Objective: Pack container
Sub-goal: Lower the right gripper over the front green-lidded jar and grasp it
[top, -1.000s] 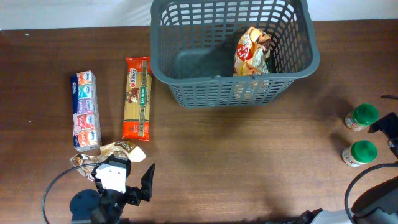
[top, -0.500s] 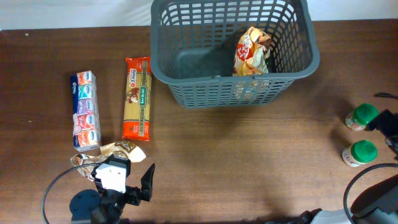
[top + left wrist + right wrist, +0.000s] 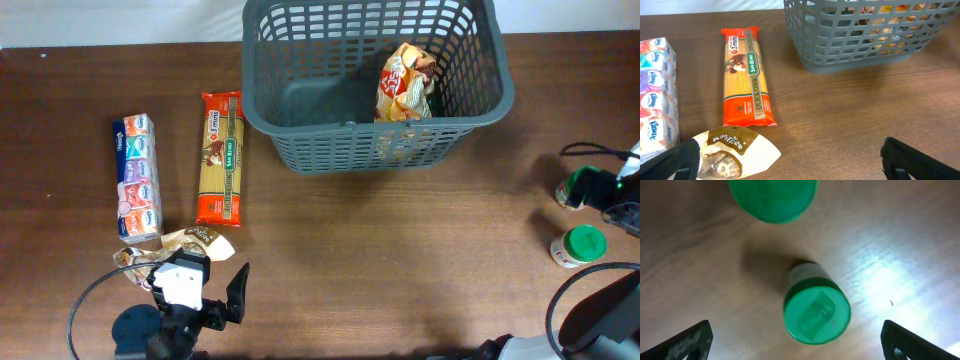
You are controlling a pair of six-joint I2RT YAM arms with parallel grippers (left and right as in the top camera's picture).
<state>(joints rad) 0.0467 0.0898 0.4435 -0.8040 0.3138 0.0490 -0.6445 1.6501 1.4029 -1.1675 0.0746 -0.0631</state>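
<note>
Brown table (image 3: pixel 400 250): one container (image 3: pixel 350 128), two green-lidded jars (image 3: pixel 580 245) (image 3: pixel 570 190).

Bright, even light overhead; the right wrist view shows white glare on the table (image 3: pixel 890 275) and a blurred green lid (image 3: pixel 772 195)

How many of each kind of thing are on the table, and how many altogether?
Basket: 1
Bags: 2
Jars: 2
Pasta pack: 1
Tissue pack: 1
Total: 7
</note>
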